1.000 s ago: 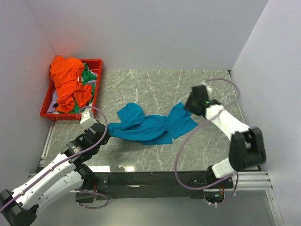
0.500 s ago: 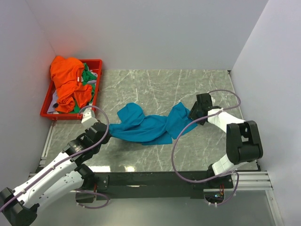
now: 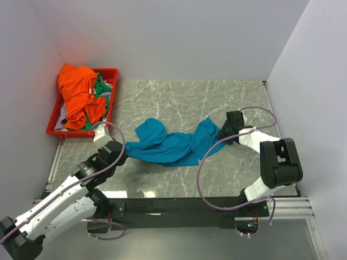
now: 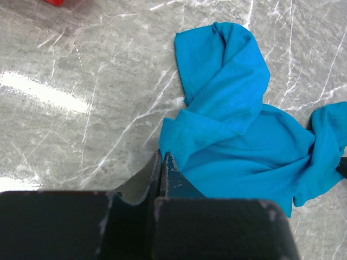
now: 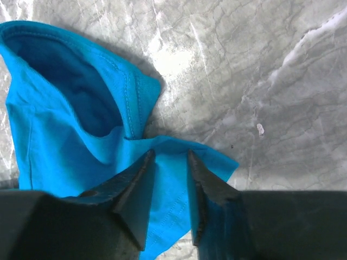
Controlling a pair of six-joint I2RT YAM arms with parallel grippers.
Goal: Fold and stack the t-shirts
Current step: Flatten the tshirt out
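R gripper (image 5: 169, 157), closing, dropped to teal shirt (image 3: 168, 145) L gripper (image 4: 162, 158) pinches; tray (image 3: 59, 133): orange shirt (image 3: 76, 89), prob. green shirt (image 3: 101, 88).

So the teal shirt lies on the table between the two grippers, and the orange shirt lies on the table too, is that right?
Not quite: the top view shows the orange shirt in the red tray, not on the table. The teal shirt does lie on the table between the left gripper and the right gripper.
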